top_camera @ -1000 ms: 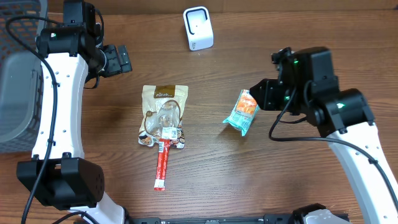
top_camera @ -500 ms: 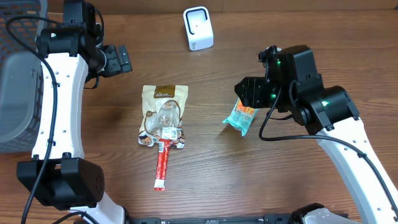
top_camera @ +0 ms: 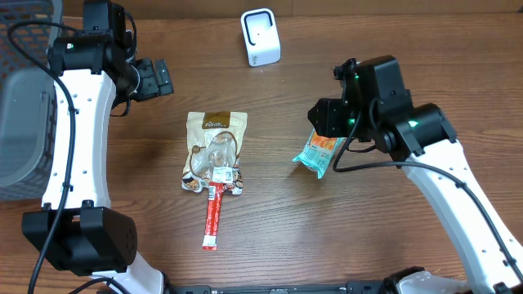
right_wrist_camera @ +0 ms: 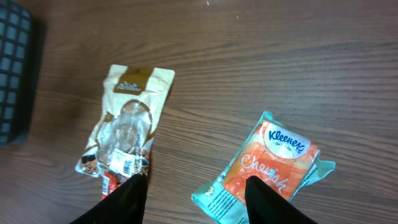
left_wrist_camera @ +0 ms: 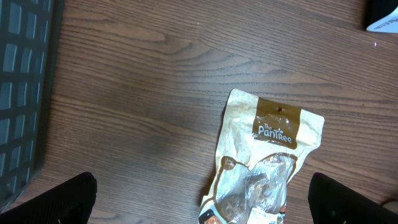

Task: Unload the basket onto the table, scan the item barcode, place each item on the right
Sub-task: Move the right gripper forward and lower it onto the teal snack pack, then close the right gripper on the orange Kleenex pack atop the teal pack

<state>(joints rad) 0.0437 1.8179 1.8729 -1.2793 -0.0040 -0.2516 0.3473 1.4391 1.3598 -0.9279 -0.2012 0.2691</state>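
Right gripper [top_camera: 321,122] hovered over the upper end of the tissue pack [top_camera: 317,153], right of centre in the overhead view. Its jaws stood apart with nothing clamped. In the right wrist view the right gripper [right_wrist_camera: 196,199] showed bare wood between its fingers [right_wrist_camera: 129,198], with the tissue pack [right_wrist_camera: 267,168] under the right-hand one, so it sat off-centre toward the lower right of that frame. The pack lay flat with its long axis diagonal, upper right to lower left in both views. The right arm was clearly the nearer one.

Left gripper [top_camera: 152,77] was at upper left of the overhead view, jaws fully apart and empty, well apart from the pack. It looked down on the snack pouch [left_wrist_camera: 264,162].

The scanner [top_camera: 261,37] stood at top centre, up and left of the pack and well apart from it.

The wooden table [top_camera: 392,237] was flat and smooth, and the pack's wrapper looked like slick, crinkly film. There was bare wood on all sides of the pack. The snack pouch [top_camera: 215,149] and a red stick [top_camera: 213,216] lay well to its left, and a basket [top_camera: 23,49] sat at the far left edge.

Likely next: shift to centre over the pack, then close across its short side.
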